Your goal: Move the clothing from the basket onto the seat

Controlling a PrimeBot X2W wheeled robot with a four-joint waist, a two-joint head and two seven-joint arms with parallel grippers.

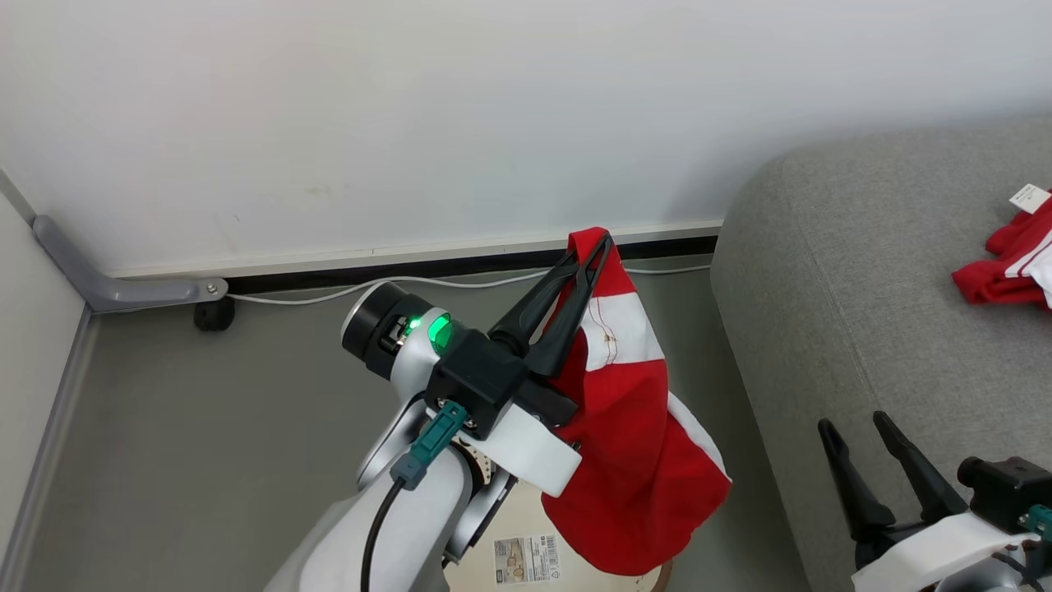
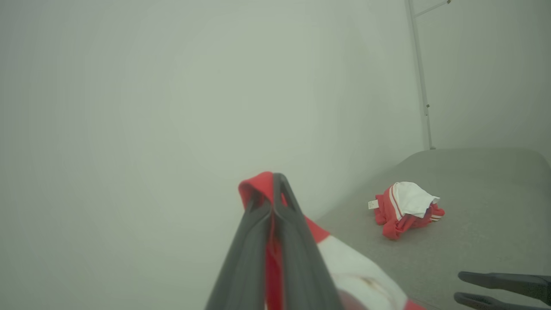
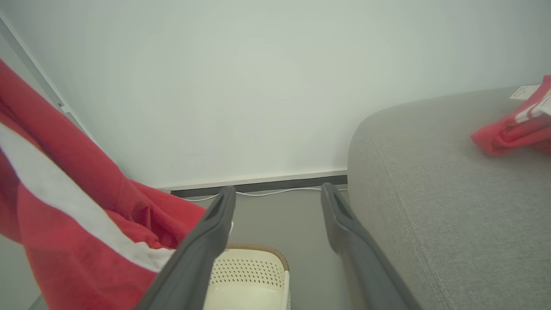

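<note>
Jaws of the left gripper [image 1: 593, 249] are pinched together on a fold of the red-and-white garment [image 1: 641, 444].

Head view: that garment hangs from the fingertips above the floor [image 1: 205, 427], left of the grey seat [image 1: 863, 312]. Right gripper [image 1: 855, 426] at lower right, jaws wide, nothing between them. Tagged red garment [image 1: 1007, 267] lies on the seat at far right.

Left wrist view: fingers closed on the red fold. Tagged garment is bunched on the seat, well apart.

Right wrist view: fingers spread, empty. Cream basket [image 3: 254, 275] is on the floor below them, hanging garment at left, seat at right.
</note>
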